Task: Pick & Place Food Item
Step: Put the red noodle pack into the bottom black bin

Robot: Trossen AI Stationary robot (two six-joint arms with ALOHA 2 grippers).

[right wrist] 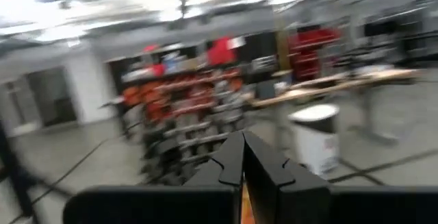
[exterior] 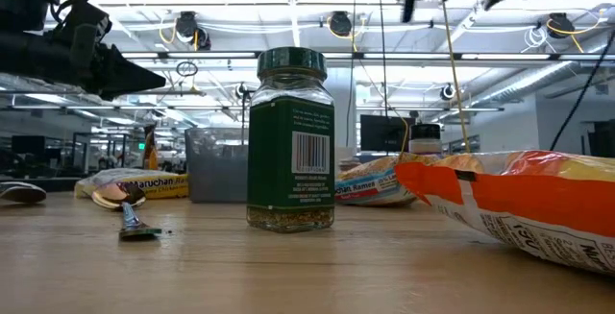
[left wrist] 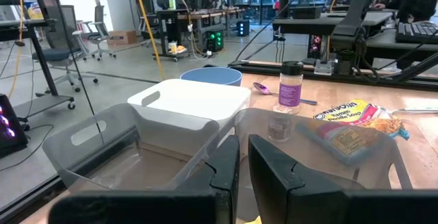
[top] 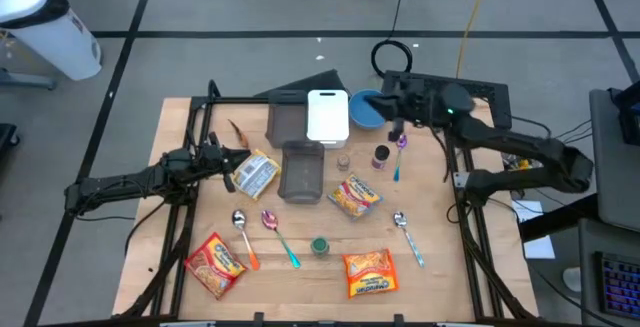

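Several ramen packets lie flat on the wooden table: one (top: 258, 172) by my left gripper, one (top: 355, 195) at the middle, and two (top: 368, 272) (top: 215, 264) near the front edge. A green-lidded spice jar (top: 320, 246) (exterior: 291, 141) stands upright at the front. My left gripper (top: 232, 162) (left wrist: 243, 162) points level toward the left packet, its fingers nearly together with nothing between them. My right gripper (top: 385, 105) (right wrist: 241, 157) is shut and empty, raised high over the blue bowl (top: 365, 109) at the far side.
Two clear grey bins (top: 288, 122) (top: 302, 170) and a white bin (top: 327, 117) stand at the middle back. Two small jars (top: 381, 157) (top: 344, 162) and several spoons (top: 402, 235) (top: 240, 229) lie around them. Black frame rails (top: 190, 137) run along both table sides.
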